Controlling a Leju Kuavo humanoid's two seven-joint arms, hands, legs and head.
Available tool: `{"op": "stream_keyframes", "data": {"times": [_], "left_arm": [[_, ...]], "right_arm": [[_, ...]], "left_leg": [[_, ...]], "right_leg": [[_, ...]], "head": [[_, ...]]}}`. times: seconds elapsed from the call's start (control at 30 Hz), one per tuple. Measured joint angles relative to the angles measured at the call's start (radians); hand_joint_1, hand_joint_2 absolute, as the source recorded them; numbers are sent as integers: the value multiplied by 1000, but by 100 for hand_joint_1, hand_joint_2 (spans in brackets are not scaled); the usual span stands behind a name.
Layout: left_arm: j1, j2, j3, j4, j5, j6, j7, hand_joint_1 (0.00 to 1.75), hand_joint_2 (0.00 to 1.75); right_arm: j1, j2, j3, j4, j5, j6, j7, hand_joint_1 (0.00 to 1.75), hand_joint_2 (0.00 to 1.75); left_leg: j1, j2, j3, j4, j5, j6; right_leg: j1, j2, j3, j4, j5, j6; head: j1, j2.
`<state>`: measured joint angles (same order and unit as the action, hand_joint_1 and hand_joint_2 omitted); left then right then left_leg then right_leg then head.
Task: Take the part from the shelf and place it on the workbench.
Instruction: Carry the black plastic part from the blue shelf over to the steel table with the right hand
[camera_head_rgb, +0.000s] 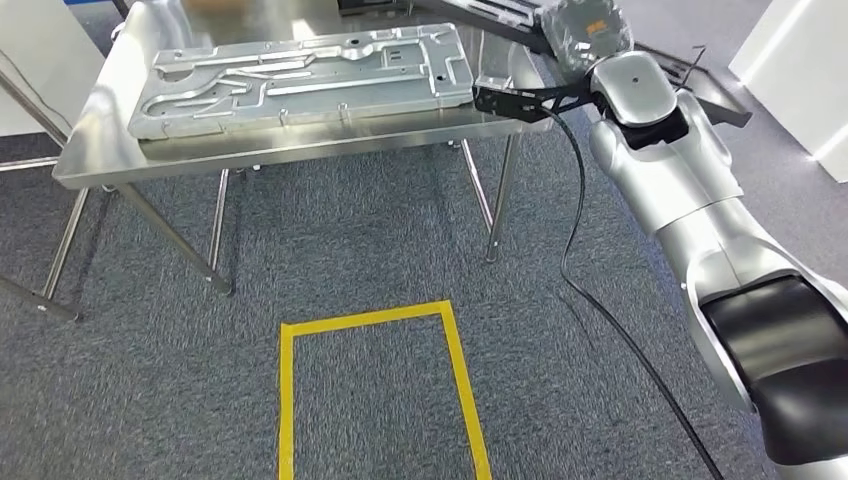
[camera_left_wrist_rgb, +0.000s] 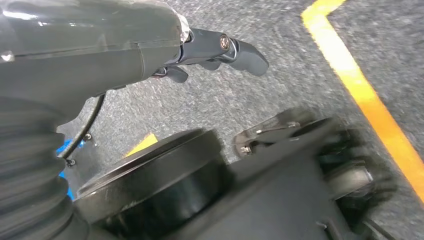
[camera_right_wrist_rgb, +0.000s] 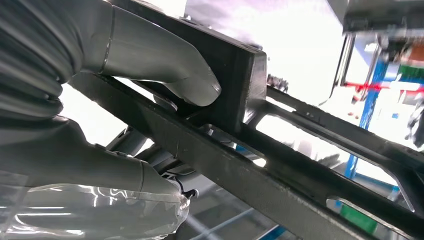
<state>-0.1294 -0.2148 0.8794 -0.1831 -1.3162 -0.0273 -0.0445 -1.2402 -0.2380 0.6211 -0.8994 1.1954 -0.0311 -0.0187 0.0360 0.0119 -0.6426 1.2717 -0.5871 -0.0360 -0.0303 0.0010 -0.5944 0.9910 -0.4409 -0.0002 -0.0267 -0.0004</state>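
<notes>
A steel workbench (camera_head_rgb: 300, 150) stands on grey carpet (camera_head_rgb: 350, 250), bearing a silver panel (camera_head_rgb: 300, 75); yellow floor tape (camera_head_rgb: 380, 320) lies before it. The right hand (camera_right_wrist_rgb: 150, 100) clamps the black part (camera_right_wrist_rgb: 240, 165) beside the workbench; the left hand (camera_left_wrist_rgb: 210, 50) hangs, fingers loosely curled, empty.

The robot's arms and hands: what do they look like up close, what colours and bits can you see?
The right arm is glossy silver in rounded segments with black joint bands, and a black cable hangs beside it. The right hand has a thick matte grey thumb, a ribbed grey cover and clear plastic wrap near the wrist. The left hand is dark grey, with darker fingers jointed by small screws, and a thin black cable.
</notes>
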Motion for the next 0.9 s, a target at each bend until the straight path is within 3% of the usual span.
{"op": "stream_keyframes", "data": {"times": [0.07, 0.1, 0.13, 0.2, 0.23, 0.27, 0.33, 0.4, 0.43, 0.5, 0.53, 0.57, 0.63, 0.67, 0.7, 0.73, 0.8, 0.9], "left_arm": [[1, 0, 1, 0, 3, -1, -1, 0, 175], [1, 0, 1, 0, 3, -1, -1, 0, 175], [2, 0, 1, 0, 3, -1, -1, 0, 175], [7, 3, 1, 0, 4, -1, -2, 0, 175], [7, 4, 1, 0, 4, -1, -2, 0, 175], [6, 5, 1, 0, 4, -1, -3, 0, 175], [2, 4, 1, 0, 6, -1, -2, 0, 175], [2, 5, 2, 0, 11, -1, -2, 0, 175], [4, 4, 2, 0, 14, -1, -1, 0, 175], [8, 2, 2, 0, 18, -2, -2, 0, 175], [11, 0, 2, 0, 20, -2, -2, 0, 175], [14, -1, 3, 0, 21, -2, -2, 0, 175], [21, -2, 3, 0, 21, -2, -2, 0, 175], [25, -3, 4, 0, 21, -2, -3, 0, 175], [28, -4, 4, 1, 21, -2, -4, 0, 175], [29, -4, 4, 1, 21, -1, -5, 0, 175], [28, -5, 4, 1, 21, 0, -7, 0, 175], [25, -5, 5, 2, 21, 0, -8, 0, 175]], "right_arm": [[5, 1, 6, 8, -2, 5, -2, 175, 175], [4, 2, 9, 11, -4, 5, -2, 175, 175], [4, 4, 11, 14, -6, 5, -2, 175, 175], [7, 5, 17, 26, -8, 1, -1, 175, 175], [9, 6, 20, 31, -9, 0, -1, 175, 175], [9, 6, 23, 35, -10, -2, 0, 175, 175], [8, 8, 26, 30, -12, -5, 2, 175, 175], [9, 8, 27, 27, -14, -11, 5, 175, 175], [16, 7, 28, 28, -14, -13, 6, 175, 175], [46, 7, 32, 37, -15, -14, 7, 175, 175], [65, 7, 34, 44, -15, -13, 7, 175, 175], [79, 7, 36, 49, -15, -12, 6, 175, 175], [85, 7, 39, 55, -15, -12, 7, 175, 175], [81, 5, 40, 56, -15, -12, 7, 175, 175], [77, 3, 40, 58, -15, -13, 7, 175, 175], [75, 1, 41, 60, -15, -12, 7, 175, 175], [73, -1, 43, 62, -15, -11, 7, 175, 175], [68, -1, 45, 63, -15, -9, 7, 175, 175]], "left_leg": [[-13, -2, -48, -19, -89, 15], [-21, -2, -62, -60, -89, 28], [-30, -5, -71, -119, -34, 46], [-51, -22, -75, -235, 176, 79], [-60, -29, -71, -269, 256, 89], [-68, -34, -67, -281, 296, 93], [-71, -33, -48, -290, 277, 98], [-61, -34, -10, -318, 255, 102], [-55, -35, 16, -336, 242, 103], [-45, -36, 64, -353, 220, 101], [-40, -38, 87, -358, 207, 96], [-36, -41, 106, -361, 193, 91], [-29, -45, 130, -355, 166, 79], [-28, -46, 134, -350, 154, 74], [-27, -47, 134, -342, 145, 68], [-26, -48, 130, -334, 137, 63], [-27, -49, 118, -326, 135, 56], [-29, -48, 113, -335, 141, 53]], "right_leg": [[10, 7, 55, -12, -34, -5], [17, 10, 83, -18, -51, -7], [21, 12, 109, -24, -70, -9], [28, 17, 157, -35, -102, -6], [26, 20, 170, -41, -112, 0], [22, 23, 179, -46, -118, 7], [13, 26, 192, -59, -127, 19], [12, 18, 183, -19, -154, 30], [10, 13, 157, 35, -177, 39], [5, 7, 76, 169, -207, 57], [1, 6, 36, 211, -194, 63], [-3, 5, 3, 218, -154, 67], [-10, 1, -31, 125, -15, 68], [-10, -2, -36, 76, 43, 66], [-7, -3, -40, 41, 83, 62], [-4, -4, -44, 28, 100, 57], [2, -3, -54, 38, 102, 50], [-2, -1, -63, 40, 100, 49]], "head": [[0, 0], [0, 0], [0, 0], [0, 0], [1, 0], [2, 0], [2, 0], [0, 0], [1, 0], [1, 0], [1, 0], [1, 0], [1, 0], [1, 0], [1, 0], [0, 0], [0, 0], [0, 0]]}}
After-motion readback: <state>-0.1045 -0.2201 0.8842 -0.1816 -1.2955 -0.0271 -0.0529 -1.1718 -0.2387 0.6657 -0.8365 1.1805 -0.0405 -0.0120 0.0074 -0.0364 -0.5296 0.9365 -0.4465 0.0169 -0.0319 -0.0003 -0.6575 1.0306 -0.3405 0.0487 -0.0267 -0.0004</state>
